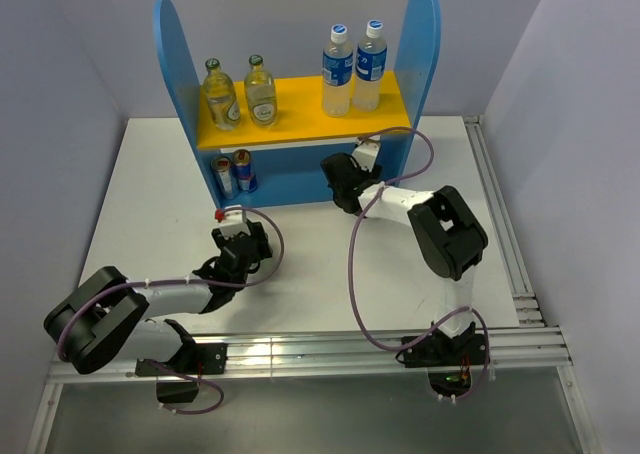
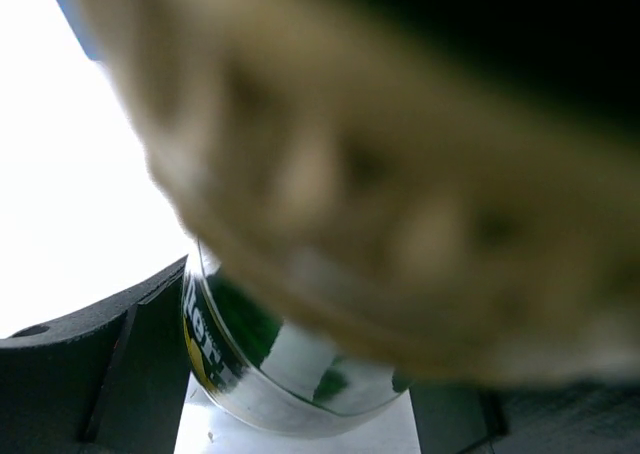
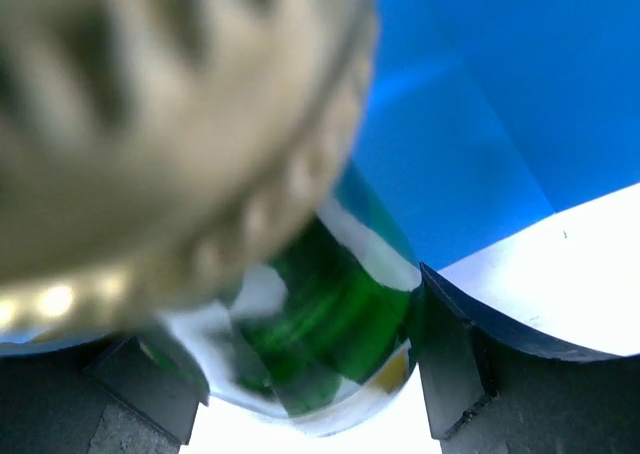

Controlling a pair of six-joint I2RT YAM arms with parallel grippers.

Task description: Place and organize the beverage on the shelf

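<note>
Matte white table (image 1: 150,204), glossy green bottle (image 2: 280,364).

The blue shelf (image 1: 175,54) stands upright. On its yellow upper board (image 1: 300,112), 2 green-capped glass bottles (image 1: 218,96) stand at the left and 2 blue-labelled plastic bottles (image 1: 338,71) at the right. The left gripper (image 2: 300,404) clamps 1 dark green bottle (image 2: 270,359). The right gripper (image 3: 315,384) clamps the other green bottle (image 3: 330,324) close in front of the shelf.
</note>
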